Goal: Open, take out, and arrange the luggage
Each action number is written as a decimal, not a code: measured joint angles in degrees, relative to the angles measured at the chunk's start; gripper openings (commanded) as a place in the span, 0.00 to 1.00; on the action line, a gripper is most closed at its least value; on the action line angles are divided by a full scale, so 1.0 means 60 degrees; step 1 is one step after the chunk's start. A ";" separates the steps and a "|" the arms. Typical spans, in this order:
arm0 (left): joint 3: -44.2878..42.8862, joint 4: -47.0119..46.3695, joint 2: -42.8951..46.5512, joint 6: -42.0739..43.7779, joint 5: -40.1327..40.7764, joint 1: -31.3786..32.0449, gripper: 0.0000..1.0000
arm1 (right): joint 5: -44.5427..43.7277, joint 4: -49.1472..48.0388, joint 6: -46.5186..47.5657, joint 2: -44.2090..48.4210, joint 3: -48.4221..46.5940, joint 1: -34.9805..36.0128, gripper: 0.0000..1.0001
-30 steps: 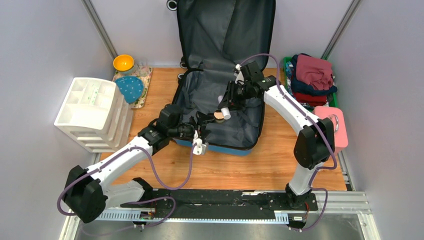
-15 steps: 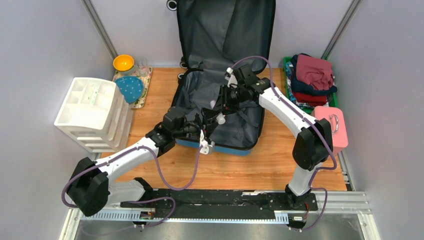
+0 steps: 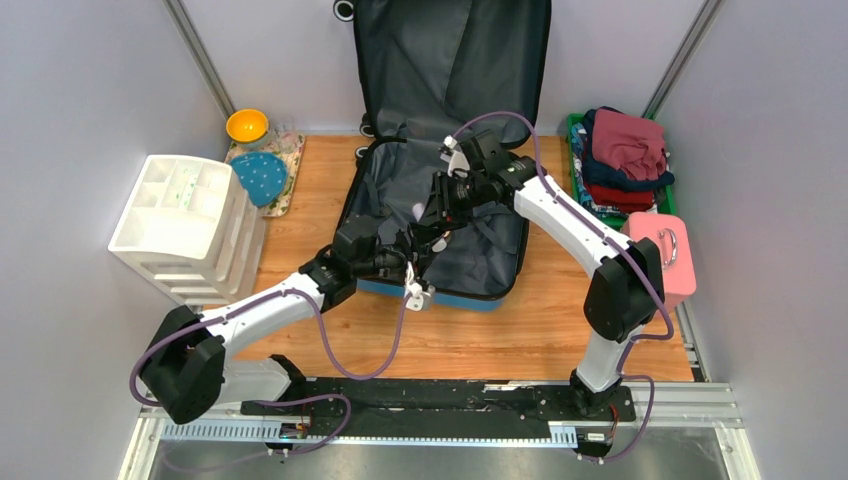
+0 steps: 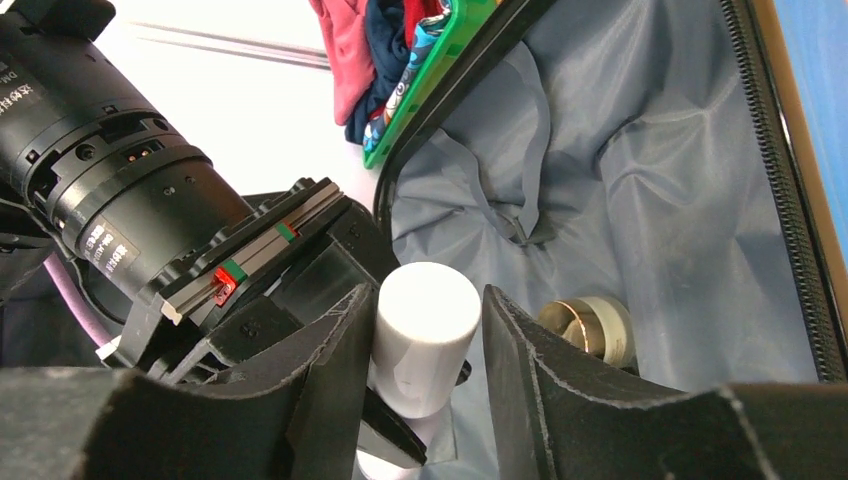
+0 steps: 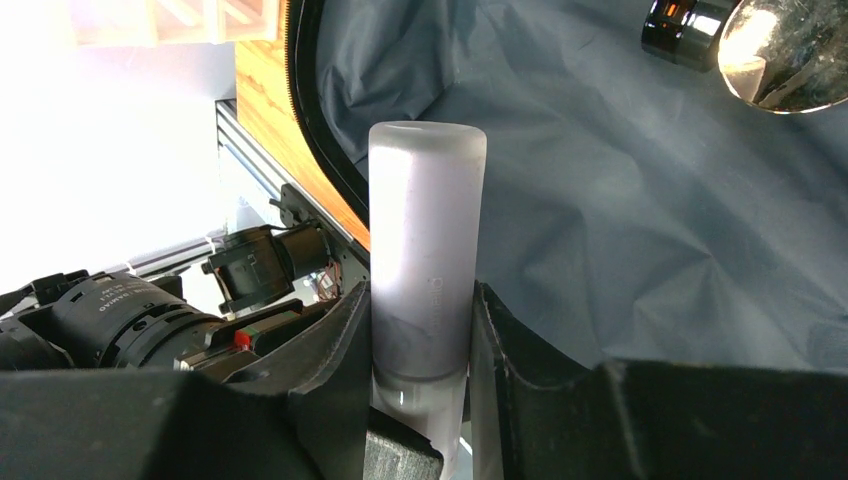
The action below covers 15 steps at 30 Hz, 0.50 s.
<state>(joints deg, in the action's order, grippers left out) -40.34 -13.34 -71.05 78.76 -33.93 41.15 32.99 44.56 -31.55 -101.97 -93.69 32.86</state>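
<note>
Open luggage (image 3: 480, 298) sits at the middle-back of the desk (image 3: 330, 330), lid (image 3: 450, 60) upright against the back wall, grey lining (image 4: 650, 200) facing up. Both arms meet over the open shell. The right end effector (image 5: 424, 300) is clamped on a white bottle (image 5: 425, 220). The left end effector (image 4: 425, 300) brackets the same bottle, a finger on each side, thin gap on one side, not gripping. A gold-capped jar (image 4: 590, 325) lies on the lining just beside. White organiser (image 3: 185, 225) at the desk's left edge. Green tray (image 3: 572, 135) of folded clothes and pink case (image 3: 672, 255) along the right edge. Orange bowl (image 3: 246, 125) in the far-left corner.
</note>
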 measured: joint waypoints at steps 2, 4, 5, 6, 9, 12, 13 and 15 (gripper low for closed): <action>-0.0004 -0.0153 -0.0022 -0.0036 0.0146 0.0029 0.40 | 0.0040 -0.0025 0.0025 0.0000 0.0000 0.0000 0.00; -0.0011 -0.0321 -0.0055 -0.0029 0.0266 0.0069 0.29 | 0.0080 -0.0073 0.0051 0.0000 0.0000 -0.0004 0.00; -0.0015 -0.0364 -0.0062 -0.0015 0.0331 0.0073 0.25 | 0.0102 -0.0091 0.0058 0.0000 0.0000 -0.0011 0.01; -0.0015 -0.0379 -0.0073 -0.0022 0.0386 0.0080 0.15 | 0.0109 -0.0117 0.0066 0.0000 0.0000 -0.0018 0.22; -0.0015 -0.0452 -0.0080 -0.0018 0.0495 0.0087 0.00 | 0.0164 -0.0204 0.0091 0.0000 0.0000 -0.0036 0.73; -0.0015 -0.0481 -0.0051 -0.0142 0.0568 0.0095 0.00 | 0.0310 -0.0342 0.0044 0.0000 -0.0018 -0.0095 0.93; -0.0015 -0.0463 -0.0036 -0.0244 0.0623 0.0102 0.00 | 0.0372 -0.0357 0.0069 0.0000 -0.0051 -0.0164 0.93; -0.0015 -0.0390 0.0087 -0.0627 0.0809 0.0102 0.00 | 0.0510 -0.0350 0.0149 -0.0007 -0.0237 -0.0335 0.94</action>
<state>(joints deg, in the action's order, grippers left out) -40.42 -15.68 -70.52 75.00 -29.08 41.76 36.05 42.46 -30.65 -102.02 -95.11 30.85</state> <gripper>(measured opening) 0.412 0.921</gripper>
